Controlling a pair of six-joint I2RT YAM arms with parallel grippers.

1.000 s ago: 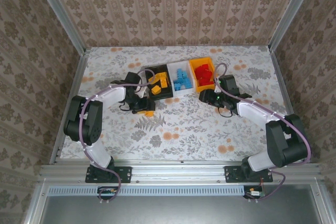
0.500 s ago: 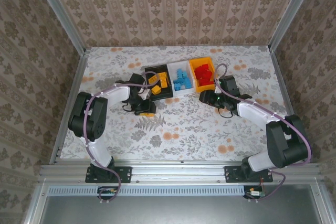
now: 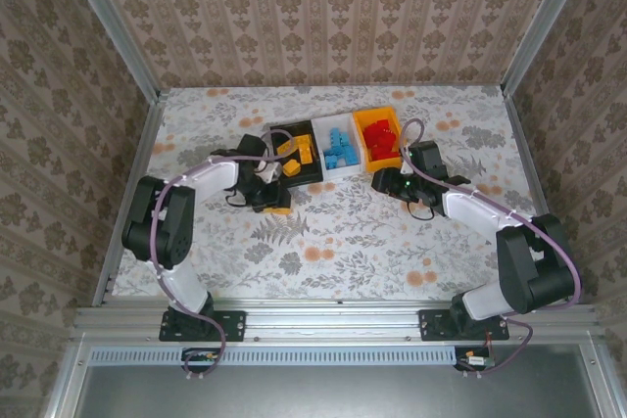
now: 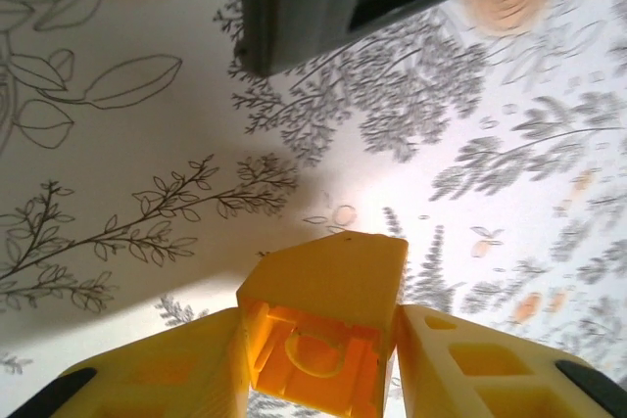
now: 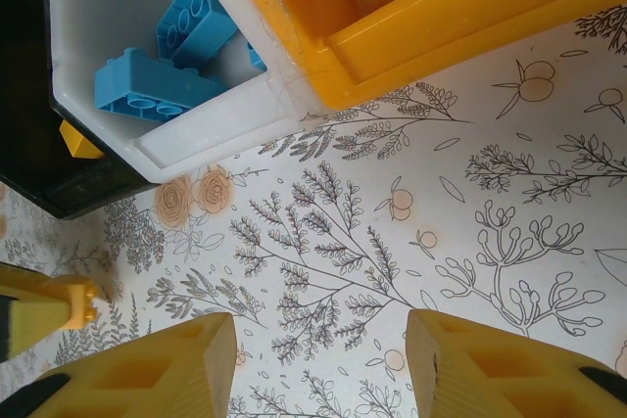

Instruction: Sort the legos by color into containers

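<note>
Nearly sorted, I judge — the three trays (image 3: pixel 338 172) hold their colors. My left claw (image 4: pixel 318 384) pinches one orange-yellow brick (image 4: pixel 328 291), due in the black tray (image 5: pixel 29 144); my right claw (image 5: pixel 318 369) gapes empty.

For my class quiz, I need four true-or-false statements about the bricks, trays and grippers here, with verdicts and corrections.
1. The blue bricks lie in the white tray. True.
2. The red bricks lie in the black tray. False: they lie in the orange tray.
3. An orange brick sits between the fingers of the left gripper. True.
4. The right gripper holds a blue brick. False: its jaws stand apart with nothing between them.
</note>
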